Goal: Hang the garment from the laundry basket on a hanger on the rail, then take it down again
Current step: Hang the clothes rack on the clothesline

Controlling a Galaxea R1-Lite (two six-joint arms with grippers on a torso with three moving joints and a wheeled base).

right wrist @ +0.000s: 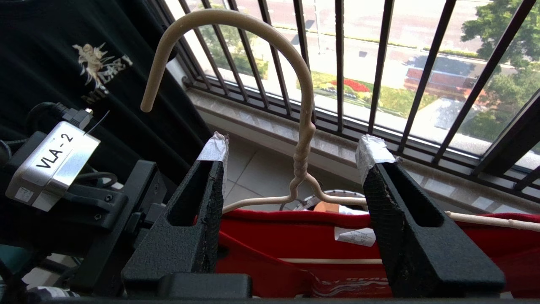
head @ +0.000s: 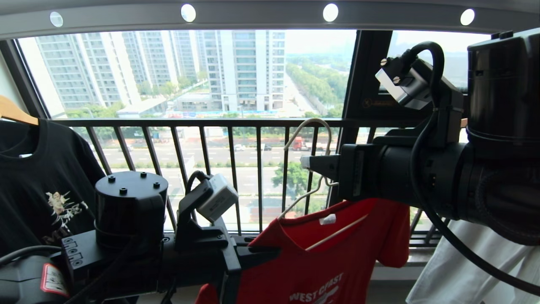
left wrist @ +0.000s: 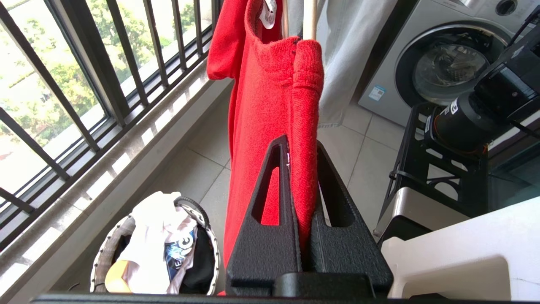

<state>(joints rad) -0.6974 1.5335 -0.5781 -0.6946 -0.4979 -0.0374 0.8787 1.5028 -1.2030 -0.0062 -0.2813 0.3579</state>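
Note:
The red garment [head: 329, 261] hangs on the off-white wire hanger [head: 314, 120], well below the grey rail [head: 261, 17]. The hook is free in the air, not on the rail. My left gripper [left wrist: 300, 143] is shut on the folded red shoulder of the garment [left wrist: 261, 105]; in the head view it [head: 274, 252] reaches in from the left. My right gripper [right wrist: 294, 145] stands open with the hanger's twisted neck [right wrist: 300, 166] between its taped fingertips, untouched. The laundry basket [left wrist: 214, 253] sits on the floor below, with other clothes in it.
A black printed T-shirt [head: 42, 181] hangs at the left on a wooden hanger. The black railing [head: 211, 122] runs behind the garment. A pale garment [head: 472, 261] hangs at the right. A washing machine [left wrist: 447, 63] stands on the tiled floor.

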